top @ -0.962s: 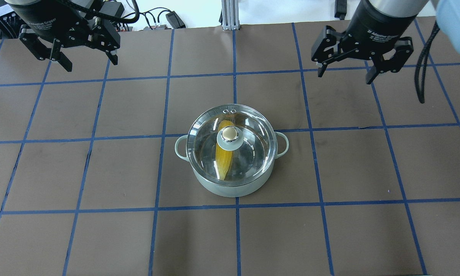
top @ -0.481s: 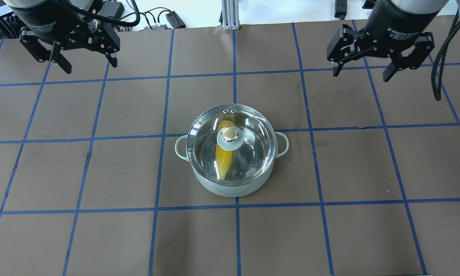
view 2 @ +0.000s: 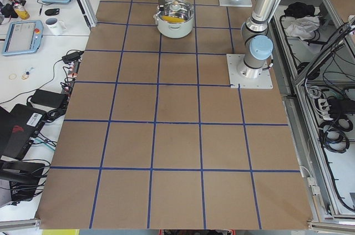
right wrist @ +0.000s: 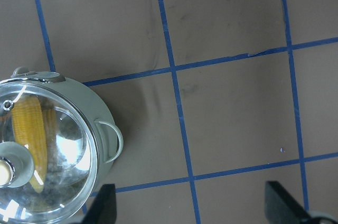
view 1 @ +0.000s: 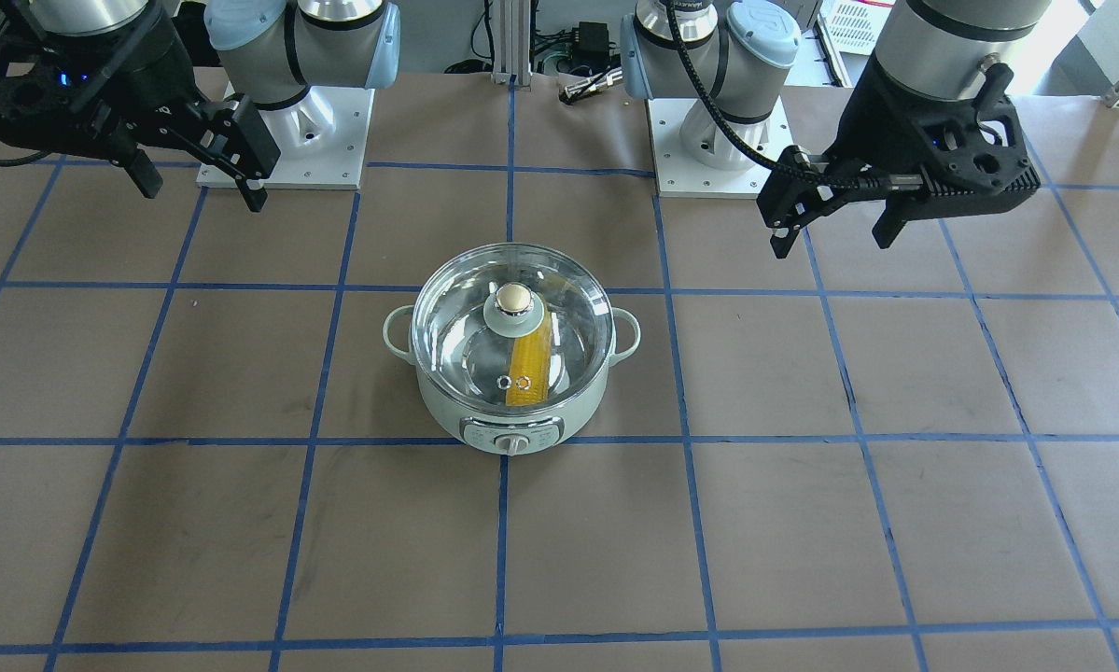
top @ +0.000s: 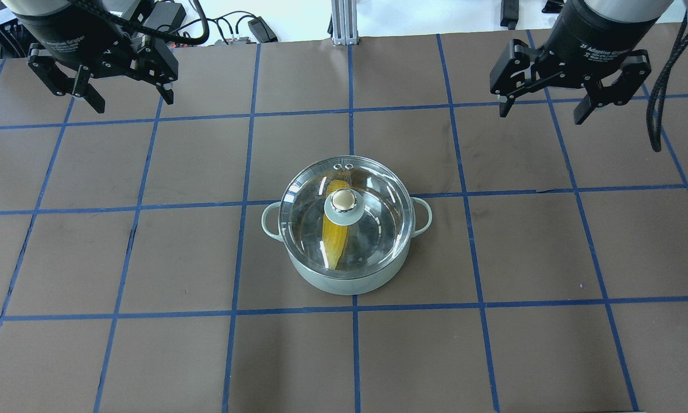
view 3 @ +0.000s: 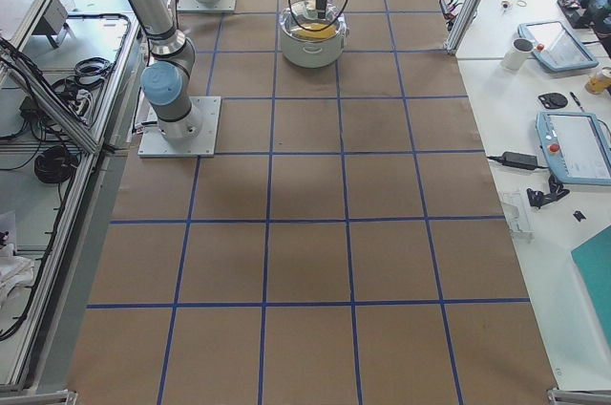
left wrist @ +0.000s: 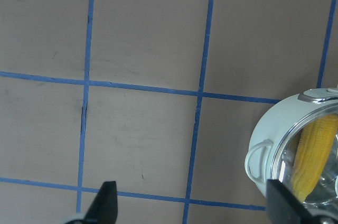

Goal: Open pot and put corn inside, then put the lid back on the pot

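The pale mint-green pot (top: 344, 284) (view 1: 447, 415) stands mid-table with the clear glass lid (top: 372, 189) (view 1: 447, 327) seated on it, gold-topped knob up. The yellow corn (top: 333, 235) (view 1: 528, 369) lies inside, seen through the glass. My left gripper (top: 128, 97) (view 1: 830, 238) hangs open and empty high at the far left. My right gripper (top: 541, 112) (view 1: 200, 187) hangs open and empty high at the far right. The pot also shows in the left wrist view (left wrist: 264, 145) and the right wrist view (right wrist: 92, 113).
Brown table with blue tape grid (top: 349, 109). Arm bases (view 1: 288, 121) (view 1: 718, 131) stand on the robot's side. Cables and an aluminium post (top: 344, 23) lie beyond the far edge. Tablets and a mug sit on side benches (view 2: 50, 19).
My right gripper has moved further right and away from the pot. My left gripper has shifted slightly. Pot, lid and corn have not moved.
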`<state>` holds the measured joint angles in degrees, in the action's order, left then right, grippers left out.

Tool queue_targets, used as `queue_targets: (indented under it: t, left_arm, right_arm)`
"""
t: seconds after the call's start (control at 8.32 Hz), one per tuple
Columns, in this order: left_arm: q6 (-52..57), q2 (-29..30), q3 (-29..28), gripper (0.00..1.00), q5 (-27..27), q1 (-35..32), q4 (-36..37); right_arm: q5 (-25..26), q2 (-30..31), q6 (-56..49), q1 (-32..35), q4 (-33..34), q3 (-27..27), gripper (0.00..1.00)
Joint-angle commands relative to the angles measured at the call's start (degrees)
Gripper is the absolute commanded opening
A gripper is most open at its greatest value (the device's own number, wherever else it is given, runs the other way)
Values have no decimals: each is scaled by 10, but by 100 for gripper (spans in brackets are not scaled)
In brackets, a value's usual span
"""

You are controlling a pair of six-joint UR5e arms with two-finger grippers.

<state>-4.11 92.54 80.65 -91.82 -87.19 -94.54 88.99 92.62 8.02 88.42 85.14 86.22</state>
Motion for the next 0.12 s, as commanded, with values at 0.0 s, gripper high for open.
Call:
queue_targets:
  t: [0.0]
  left_arm:
    - [1, 0, 14, 100, 0, 0, 1]
  right_arm:
    - [-1, 0, -2, 0, -1, 0, 100]
